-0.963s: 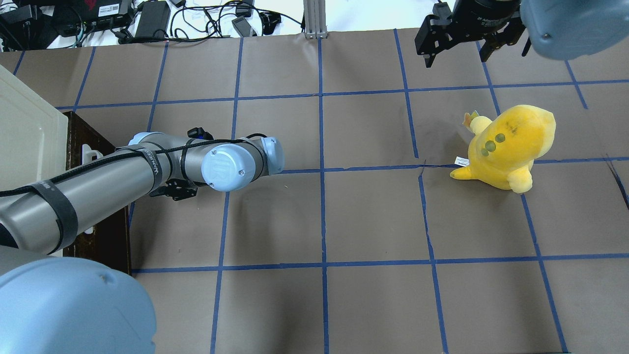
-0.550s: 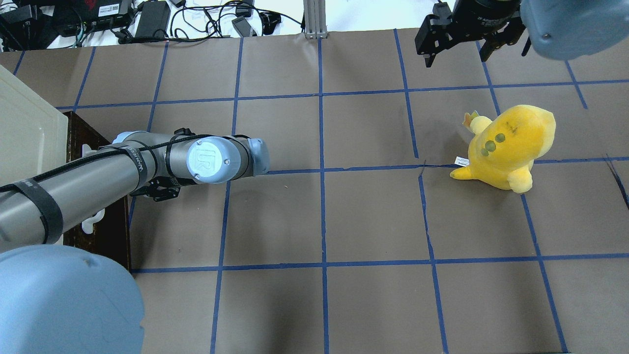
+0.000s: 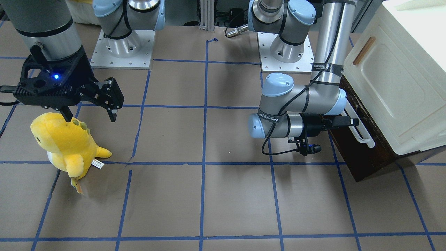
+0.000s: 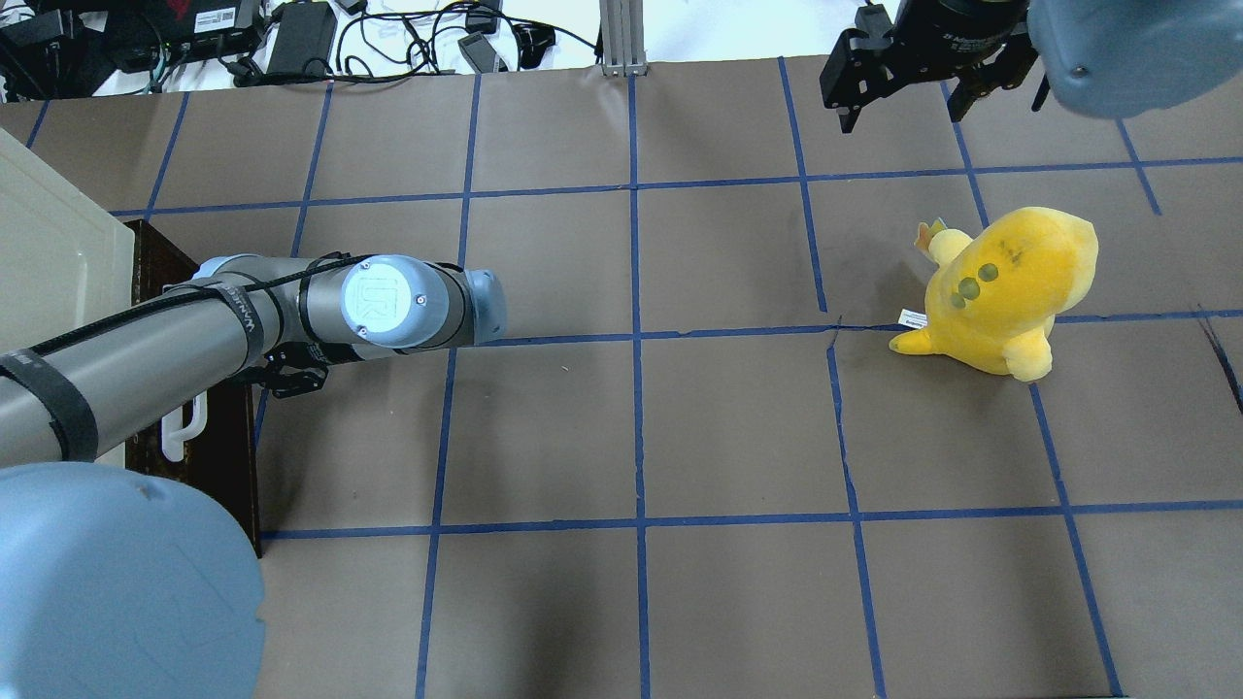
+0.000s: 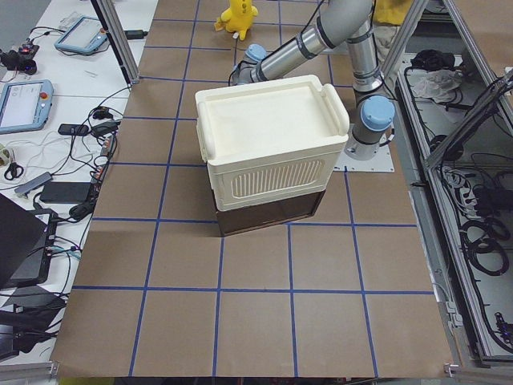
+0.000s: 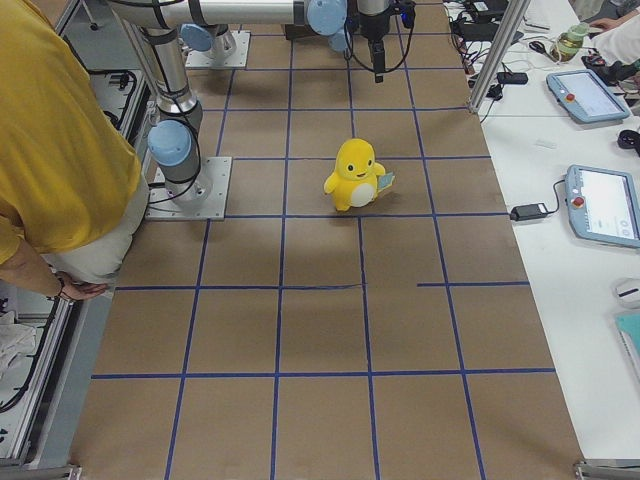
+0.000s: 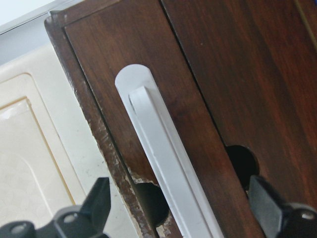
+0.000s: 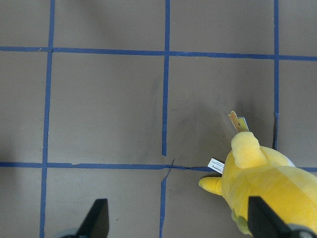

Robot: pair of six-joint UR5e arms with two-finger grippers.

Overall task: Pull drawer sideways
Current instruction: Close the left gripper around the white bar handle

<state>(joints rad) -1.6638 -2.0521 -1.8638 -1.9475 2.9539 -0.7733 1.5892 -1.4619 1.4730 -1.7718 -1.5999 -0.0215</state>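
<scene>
The drawer (image 3: 364,157) has a dark brown wooden front and sits under a cream cabinet at the table's left end. It also shows in the overhead view (image 4: 216,456). Its long white bar handle (image 3: 362,131) fills the left wrist view (image 7: 161,163). My left gripper (image 3: 351,121) is open and level with the handle. Its two fingertips (image 7: 98,201) stand on either side of the bar without touching it. In the overhead view the arm hides this gripper. My right gripper (image 4: 898,107) is open and empty, high above the far right of the table.
The cream cabinet (image 3: 400,76) with a small wooden handle stands on top of the drawer. A yellow plush toy (image 4: 1005,286) sits on the right, just below my right gripper (image 3: 89,115). A person in a yellow shirt (image 6: 50,130) stands beside the robot bases.
My left arm has moved left, bringing the gripper up to the drawer's handle. The right arm and the plush toy have not moved.
</scene>
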